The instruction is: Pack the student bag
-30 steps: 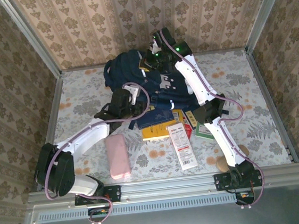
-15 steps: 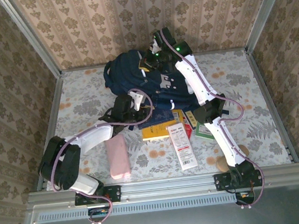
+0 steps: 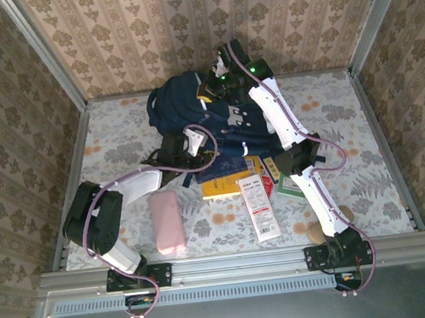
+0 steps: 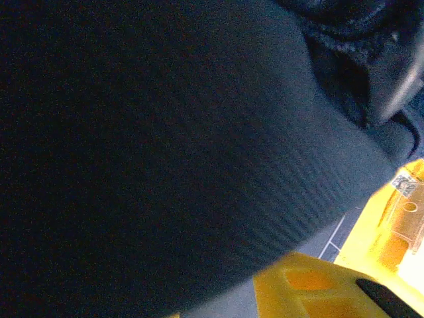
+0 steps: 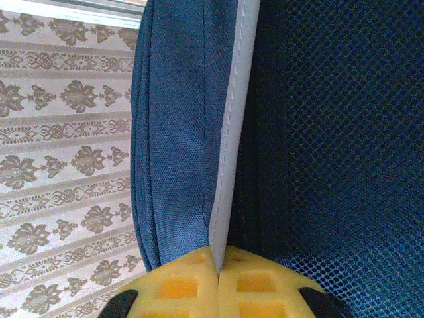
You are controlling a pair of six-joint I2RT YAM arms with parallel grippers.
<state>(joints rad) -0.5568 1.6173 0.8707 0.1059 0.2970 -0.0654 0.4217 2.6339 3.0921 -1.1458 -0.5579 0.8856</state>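
The student bag (image 3: 180, 105), a large dark navy backpack, lies at the back middle of the table. My right gripper (image 3: 215, 85) is at its far top edge, shut on a white-striped fabric edge (image 5: 228, 152) that runs down between its yellow pads (image 5: 179, 288). My left gripper (image 3: 197, 154) is pressed against the bag's near lower edge, next to a yellow book (image 3: 225, 184). In the left wrist view dark bag fabric (image 4: 165, 146) covers almost everything and one yellow finger pad (image 4: 301, 291) shows at the bottom. How its jaws stand is hidden.
A pink pencil case (image 3: 167, 221) lies near the left arm. A white packet (image 3: 258, 206), a red item (image 3: 267, 181) and a green book (image 3: 288, 187) lie in front of the bag, partly under the right arm. Patterned walls close in the table.
My left gripper has pushed a little farther right, in against the bag's lower edge, and its elbow has swung in towards the table. The right arm has kept still.
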